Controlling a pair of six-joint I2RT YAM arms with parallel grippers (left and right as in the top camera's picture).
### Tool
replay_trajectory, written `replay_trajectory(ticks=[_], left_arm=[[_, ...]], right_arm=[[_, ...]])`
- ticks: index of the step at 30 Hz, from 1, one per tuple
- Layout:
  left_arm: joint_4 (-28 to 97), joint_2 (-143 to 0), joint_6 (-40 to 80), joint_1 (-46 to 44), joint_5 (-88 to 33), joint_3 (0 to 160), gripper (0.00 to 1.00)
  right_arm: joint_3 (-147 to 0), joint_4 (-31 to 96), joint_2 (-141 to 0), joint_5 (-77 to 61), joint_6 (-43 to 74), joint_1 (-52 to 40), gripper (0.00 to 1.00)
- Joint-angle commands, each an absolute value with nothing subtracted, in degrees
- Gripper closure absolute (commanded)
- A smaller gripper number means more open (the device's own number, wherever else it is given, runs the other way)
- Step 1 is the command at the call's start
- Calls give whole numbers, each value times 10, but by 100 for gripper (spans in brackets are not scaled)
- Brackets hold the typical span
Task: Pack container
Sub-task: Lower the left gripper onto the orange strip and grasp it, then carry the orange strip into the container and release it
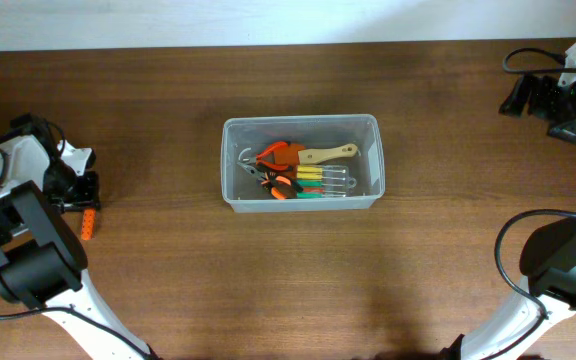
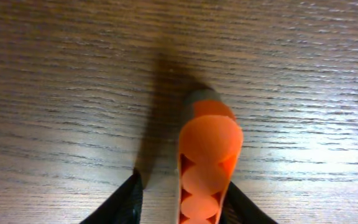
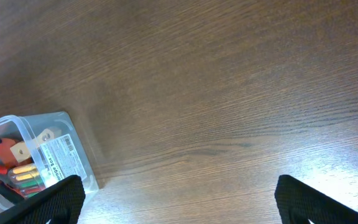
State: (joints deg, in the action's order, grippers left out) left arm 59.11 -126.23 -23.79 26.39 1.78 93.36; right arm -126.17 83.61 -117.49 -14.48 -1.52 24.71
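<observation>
The container (image 1: 231, 160), a clear rectangular plastic bin, stands mid-table and holds orange-handled pliers (image 1: 276, 158), a wooden-handled tool (image 1: 328, 153) and several coloured-handled tools. Its labelled corner shows in the right wrist view (image 3: 55, 146). An orange tool with a grey tip (image 1: 88, 224) lies on the table at the far left. My left gripper (image 2: 185, 208) is low over it, fingers either side: the right finger is against the tool (image 2: 209, 155), and a gap is left at the left finger. My right gripper (image 3: 176, 199) is wide open and empty, above bare wood at the far right (image 1: 530, 98).
The wooden table (image 1: 418, 280) runs to a pale wall along the far edge. Black cables loop near the right arm (image 1: 513, 250). Both arms reach in from the near edge.
</observation>
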Motion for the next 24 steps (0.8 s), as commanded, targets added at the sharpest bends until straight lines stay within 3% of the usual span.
replay_trajectory(ticks=[1,6,14,24], left_arm=[[593,-1283,-236,257,30,929,72],[595,-1282,-236,244,30,933,95],[697,-1282,-236,208,30,1027,98],[919,-1282,-249,106,11,1383,98]], right_arm=[[-1265,836,-1181,-148,-12,244,1],[-1265,836,-1181,-148,-12,244,2],[-1265,836,-1181,-148,-12,244,2],[-1265,836,-1181,-148,-12,244,2]])
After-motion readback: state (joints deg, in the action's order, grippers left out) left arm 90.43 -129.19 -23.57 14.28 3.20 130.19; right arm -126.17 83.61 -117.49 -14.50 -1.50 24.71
